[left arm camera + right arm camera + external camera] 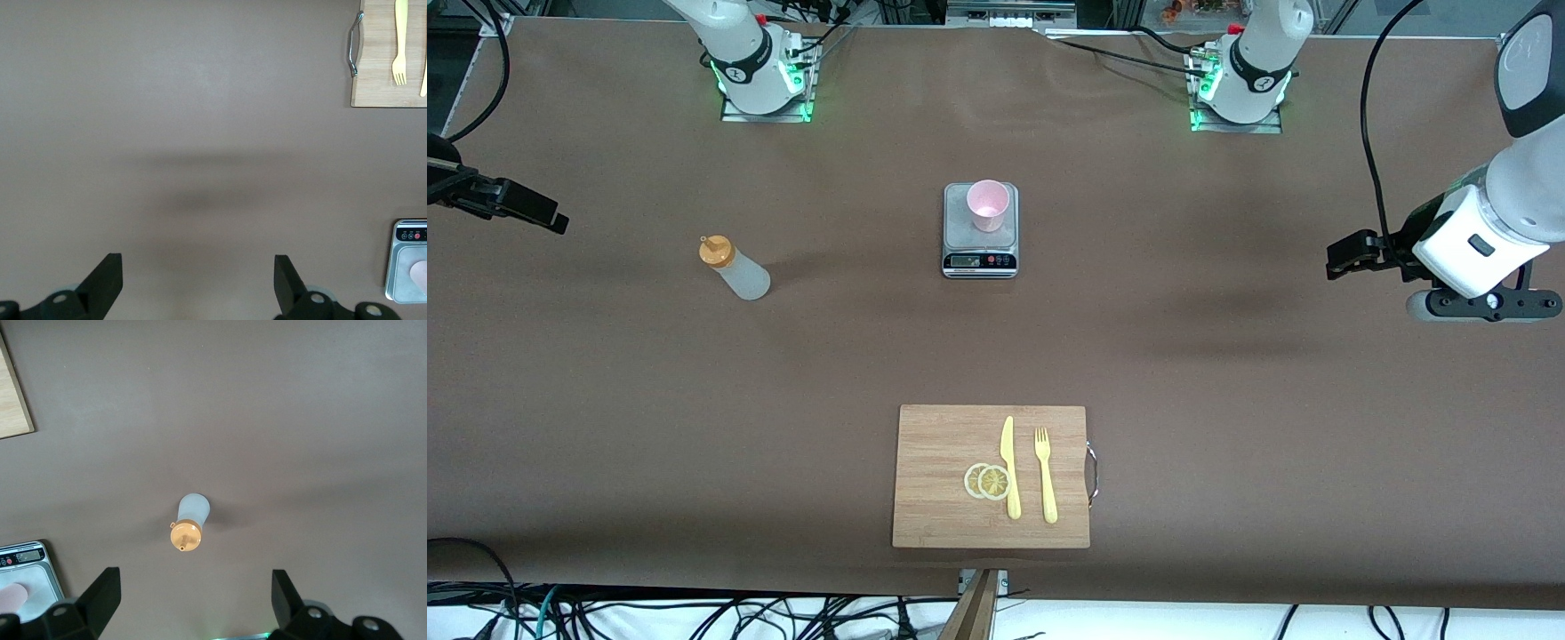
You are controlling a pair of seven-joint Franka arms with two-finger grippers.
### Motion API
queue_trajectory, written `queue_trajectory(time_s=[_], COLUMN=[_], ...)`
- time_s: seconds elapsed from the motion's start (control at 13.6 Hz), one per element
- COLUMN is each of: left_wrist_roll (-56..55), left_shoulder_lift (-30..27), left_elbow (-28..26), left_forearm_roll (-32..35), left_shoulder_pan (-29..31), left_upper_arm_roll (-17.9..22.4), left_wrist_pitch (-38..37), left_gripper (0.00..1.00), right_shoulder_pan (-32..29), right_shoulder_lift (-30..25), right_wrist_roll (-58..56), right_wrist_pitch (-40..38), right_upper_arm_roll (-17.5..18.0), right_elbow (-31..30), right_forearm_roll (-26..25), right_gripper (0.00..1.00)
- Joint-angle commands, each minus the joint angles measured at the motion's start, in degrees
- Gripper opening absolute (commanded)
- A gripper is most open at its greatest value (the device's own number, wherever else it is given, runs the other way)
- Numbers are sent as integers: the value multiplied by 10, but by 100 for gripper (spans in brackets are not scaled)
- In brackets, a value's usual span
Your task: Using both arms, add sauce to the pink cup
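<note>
The sauce bottle (734,267), whitish with an orange cap, stands on the table toward the right arm's end; it also shows in the right wrist view (189,523). The pink cup (988,204) stands upright on a small grey scale (980,258) at mid-table. My right gripper (547,216) is open and empty (195,600), up in the air at its end of the table, apart from the bottle. My left gripper (1344,256) is open and empty (198,283), over bare table at the left arm's end. The cup's edge shows in the left wrist view (420,277).
A wooden cutting board (934,436) lies nearer the front camera than the scale. It carries a yellow knife (1009,467), a yellow fork (1044,471) and two lemon slices (987,481). Brown table covering surrounds everything.
</note>
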Motion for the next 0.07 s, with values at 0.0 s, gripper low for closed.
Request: queue_trajectory(time_s=[0.0], left_wrist_roll=[12], left_shoulder_lift=[10], left_elbow=[21], left_forearm_roll=[-10], left_shoulder_pan=[0], left_upper_arm_roll=[1], left_wrist_pitch=[-9], left_gripper=[100], right_shoulder_pan=[-4], right_shoulder_lift=[-4], right_wrist_roll=[7], right_wrist_pitch=[14], right_upper_arm_roll=[4], right_elbow=[-12], right_forearm_roll=[8], right_gripper=[100])
